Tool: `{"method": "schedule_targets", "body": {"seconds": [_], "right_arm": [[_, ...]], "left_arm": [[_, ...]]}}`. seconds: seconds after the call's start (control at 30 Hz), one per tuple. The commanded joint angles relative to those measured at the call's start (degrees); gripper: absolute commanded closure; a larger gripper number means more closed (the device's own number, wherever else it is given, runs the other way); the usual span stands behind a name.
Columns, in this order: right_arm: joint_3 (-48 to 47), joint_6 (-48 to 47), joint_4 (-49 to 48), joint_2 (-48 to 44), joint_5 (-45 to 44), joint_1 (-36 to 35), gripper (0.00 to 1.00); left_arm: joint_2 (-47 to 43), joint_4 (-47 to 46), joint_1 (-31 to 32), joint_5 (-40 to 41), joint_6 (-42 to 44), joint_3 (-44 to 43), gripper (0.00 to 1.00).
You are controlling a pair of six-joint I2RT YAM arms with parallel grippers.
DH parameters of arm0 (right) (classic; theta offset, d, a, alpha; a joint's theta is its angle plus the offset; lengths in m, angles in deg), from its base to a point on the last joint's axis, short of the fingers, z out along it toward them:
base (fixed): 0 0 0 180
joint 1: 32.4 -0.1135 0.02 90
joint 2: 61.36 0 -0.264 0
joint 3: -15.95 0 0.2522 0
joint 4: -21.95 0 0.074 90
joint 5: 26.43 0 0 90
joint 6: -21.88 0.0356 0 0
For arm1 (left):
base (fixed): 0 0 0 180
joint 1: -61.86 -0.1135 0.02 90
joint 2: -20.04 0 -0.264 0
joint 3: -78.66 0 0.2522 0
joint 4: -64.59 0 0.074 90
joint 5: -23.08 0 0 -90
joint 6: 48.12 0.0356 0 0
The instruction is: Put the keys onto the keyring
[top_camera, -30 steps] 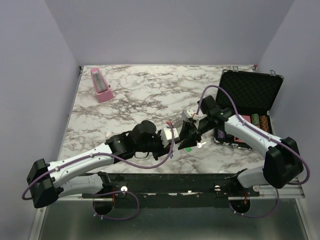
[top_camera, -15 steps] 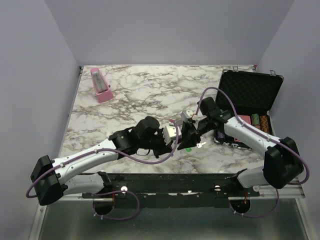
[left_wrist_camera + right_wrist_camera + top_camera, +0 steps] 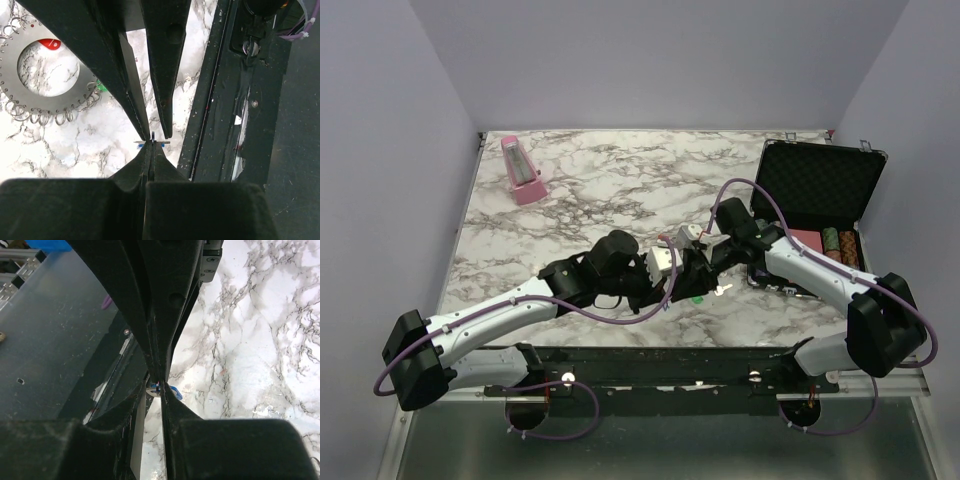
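Observation:
A tiny blue-headed key [image 3: 140,145] is pinched edge-on at the tips of my left gripper [image 3: 151,145], which is shut on it. My right gripper [image 3: 160,389] meets it tip to tip, and its narrow jaws are still closing around the same blue key [image 3: 173,390]. Seen from above, the left gripper [image 3: 682,270] and the right gripper [image 3: 694,262] join over the front middle of the table. The toothed grey keyring [image 3: 47,104] lies flat below, with a red key head [image 3: 50,44] in its hole and a green one [image 3: 102,88] at its rim. Another silver key [image 3: 723,290] lies loose nearby.
An open black case [image 3: 817,200] with stacked chips [image 3: 838,242] stands at the right. A pink wedge-shaped object [image 3: 522,171] sits at the back left. The black front rail [image 3: 225,100] runs right beside the grippers. A green key [image 3: 697,297] lies under the fingertips.
Both my grippers have barely moved. The right jaws have narrowed around the key. The left jaws stayed shut.

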Motion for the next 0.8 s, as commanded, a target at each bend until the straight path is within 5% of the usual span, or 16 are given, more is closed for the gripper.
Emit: {"method": "schedule_targets", "body": {"seconds": [0.0, 0.77], "right_arm": [[0.53, 0.57, -1.19, 0.85, -0.79, -0.45, 0.75], [1.32, 3.65, -4.53, 1.29, -3.78, -1.24, 0.80]], "left_arm": [[0.20, -1.37, -0.50, -1.21, -0.47, -0.93, 1.00], [-0.42, -4.18, -1.12, 0.03, -3.63, 0.57, 1.00]]}}
